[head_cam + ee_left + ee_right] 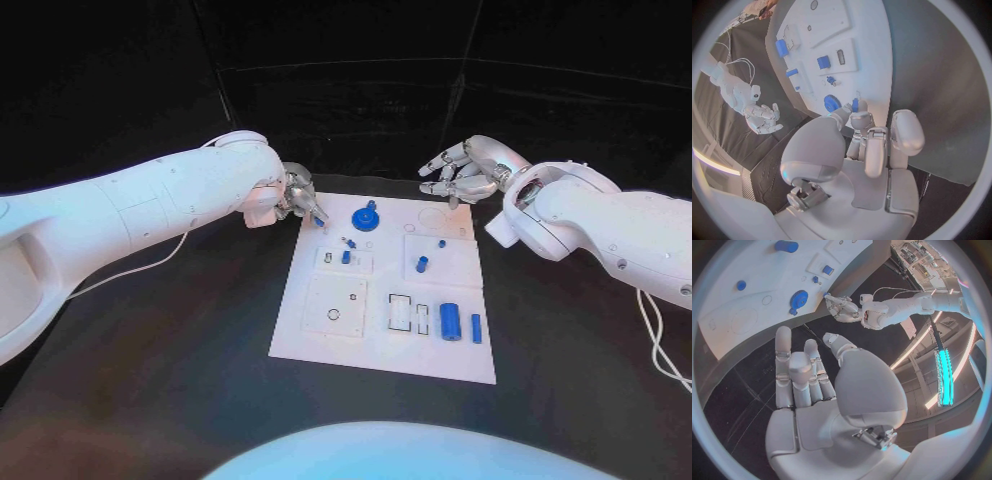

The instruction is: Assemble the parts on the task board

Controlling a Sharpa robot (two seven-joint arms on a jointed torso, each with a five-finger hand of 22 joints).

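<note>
Left hand [293,197]: was at the far left corner of the task board [325,340], fingertips pinching a small blue part [855,105].
Right hand [459,170]: was partly open, holding nothing, beyond the far right corner.
Handling: the part looked light, stiff and slippery; a fingertip pinch at its middle seemed best.
Recesses: the blue gear [366,217] sat near the pinched part; the blue cylinder [450,321] lay at the near right.

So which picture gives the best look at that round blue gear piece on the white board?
The head view: the blue gear sits unobstructed near the task board's far edge. In the left wrist view the left hand's fingers crowd it; the right wrist view shows it small but clear.
</note>
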